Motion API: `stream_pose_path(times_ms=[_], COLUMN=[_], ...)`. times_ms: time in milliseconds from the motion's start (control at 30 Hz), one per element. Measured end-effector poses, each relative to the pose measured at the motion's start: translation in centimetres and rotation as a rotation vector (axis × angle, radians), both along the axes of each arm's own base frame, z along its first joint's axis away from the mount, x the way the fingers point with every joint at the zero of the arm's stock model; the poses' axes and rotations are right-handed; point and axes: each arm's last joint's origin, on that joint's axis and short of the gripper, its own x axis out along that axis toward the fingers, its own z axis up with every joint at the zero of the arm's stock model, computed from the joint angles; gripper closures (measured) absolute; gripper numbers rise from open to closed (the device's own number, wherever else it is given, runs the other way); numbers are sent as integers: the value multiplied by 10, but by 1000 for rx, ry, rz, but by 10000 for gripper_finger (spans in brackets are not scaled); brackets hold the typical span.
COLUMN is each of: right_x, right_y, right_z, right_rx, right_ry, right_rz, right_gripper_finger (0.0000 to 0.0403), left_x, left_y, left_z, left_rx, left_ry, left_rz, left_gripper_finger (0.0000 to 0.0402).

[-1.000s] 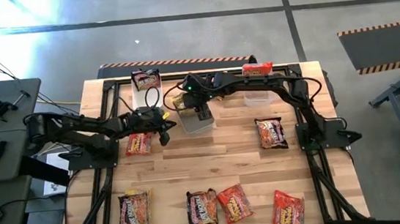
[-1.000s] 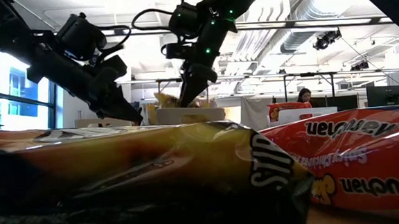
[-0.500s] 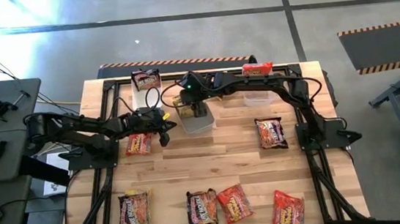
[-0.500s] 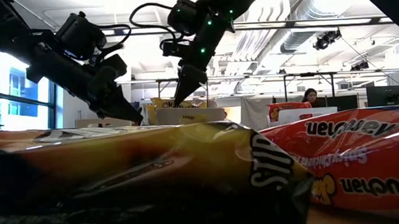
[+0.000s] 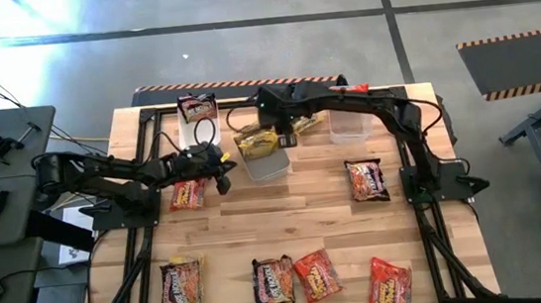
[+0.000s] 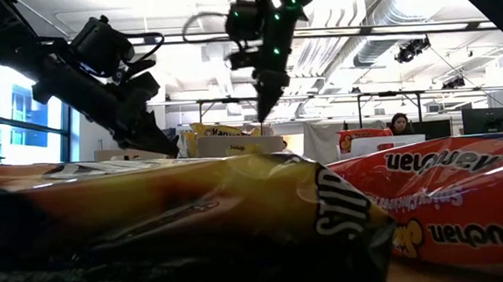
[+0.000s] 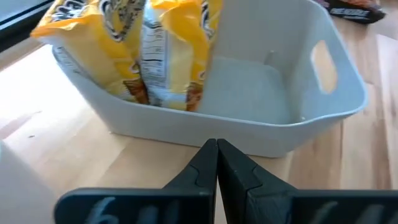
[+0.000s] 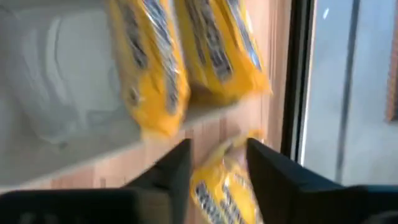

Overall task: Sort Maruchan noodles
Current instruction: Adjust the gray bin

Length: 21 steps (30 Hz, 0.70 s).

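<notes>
Since a second ago, the right gripper (image 5: 286, 130) has shifted a little, still over the middle bin's far rim. From above, yellow noodle packets (image 5: 255, 143) are leaning over that bin's far rim, and the left gripper (image 5: 221, 172) is sitting just beside the bin. Down low, the right gripper (image 6: 264, 105) is hanging over the bin (image 6: 239, 144). Left wrist cam: fingers (image 7: 204, 165) pressed together, yellow packets (image 7: 149, 50) standing inside. Right wrist cam: fingers (image 8: 174, 163) are apart, probably holding nothing.
</notes>
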Motion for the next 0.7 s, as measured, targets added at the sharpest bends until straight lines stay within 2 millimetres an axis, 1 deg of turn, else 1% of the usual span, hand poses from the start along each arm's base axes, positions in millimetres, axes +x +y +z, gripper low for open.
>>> stream_pose_path(times_ms=[100,133,167,333,433,600,700], right_x=[-10,-13,-14,-14,-13,-11,-14], right_y=[-9,-10,-10,-1,9,32,48], right_z=[-17,-23,-30,-61,-75,-87,-84], right_rx=[49,67,88,186,237,287,291], right_ry=[57,68,70,38,18,0,-28], right_rz=[-47,-50,-48,-66,-68,-65,-54], right_gripper_finger=[359,380,391,381,395,397,401], left_x=[-1,-1,-2,-2,-3,-2,0], left_y=[1,2,2,3,5,10,11], left_z=[-1,-1,-1,-1,-1,-5,-10], left_rx=[13,21,30,55,67,70,59], left_ry=[13,19,26,31,29,40,52], left_rz=[39,55,71,110,124,146,141], left_gripper_finger=[401,401,401,401,401,401,401])
